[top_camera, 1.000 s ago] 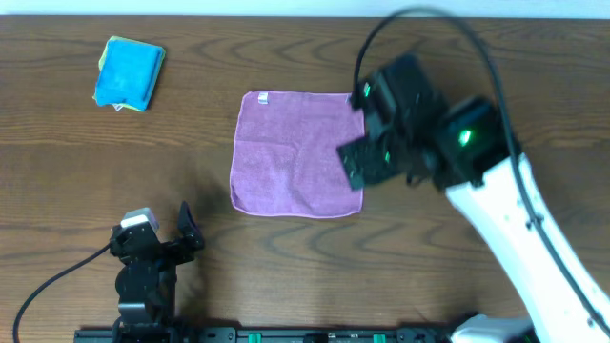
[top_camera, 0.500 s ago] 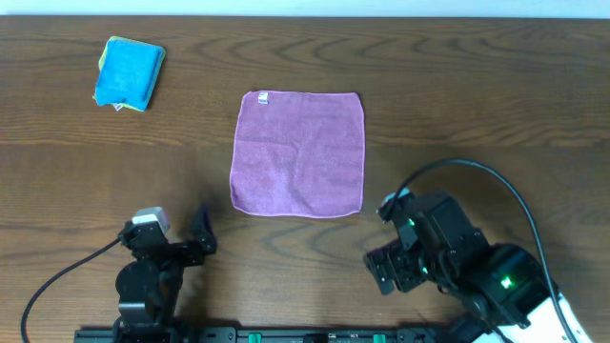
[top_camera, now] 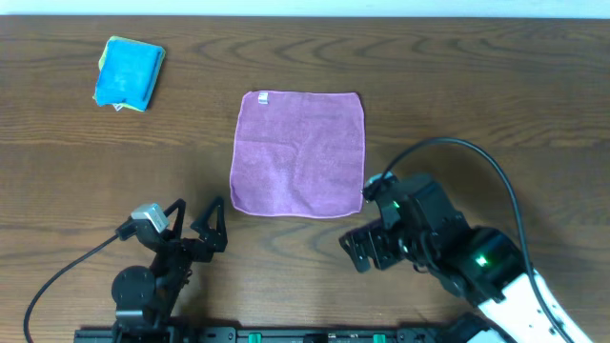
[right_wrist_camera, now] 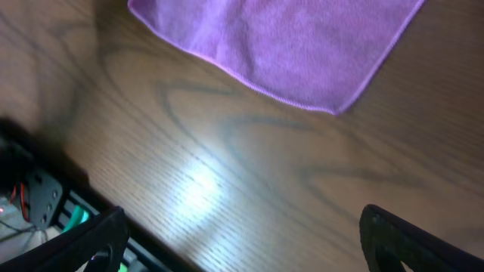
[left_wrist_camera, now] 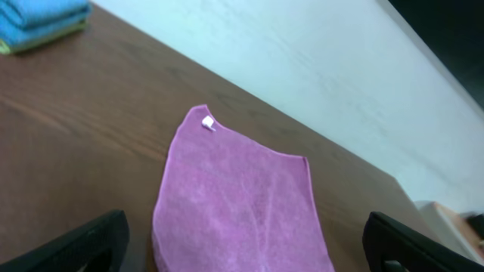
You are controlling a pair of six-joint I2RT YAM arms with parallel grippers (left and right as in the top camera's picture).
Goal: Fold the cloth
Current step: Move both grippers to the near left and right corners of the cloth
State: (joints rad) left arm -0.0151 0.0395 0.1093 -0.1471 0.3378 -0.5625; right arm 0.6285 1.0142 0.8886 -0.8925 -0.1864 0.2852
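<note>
The purple cloth lies flat and spread out on the wooden table, a small white tag at its far left corner. It also shows in the left wrist view and in the right wrist view. My left gripper is open and empty, near the table's front edge, short of the cloth's near left corner. My right gripper is open and empty, above bare wood just in front of the cloth's near right corner. In each wrist view only the fingertips show, at the bottom corners.
A folded blue cloth on a yellow one lies at the far left of the table; it also shows in the left wrist view. The table's front edge with a black rail runs below both arms.
My right arm has swung from over the cloth's right side back to the front of the table. My left gripper has opened wider and tipped towards the cloth. The cloth has not moved.
</note>
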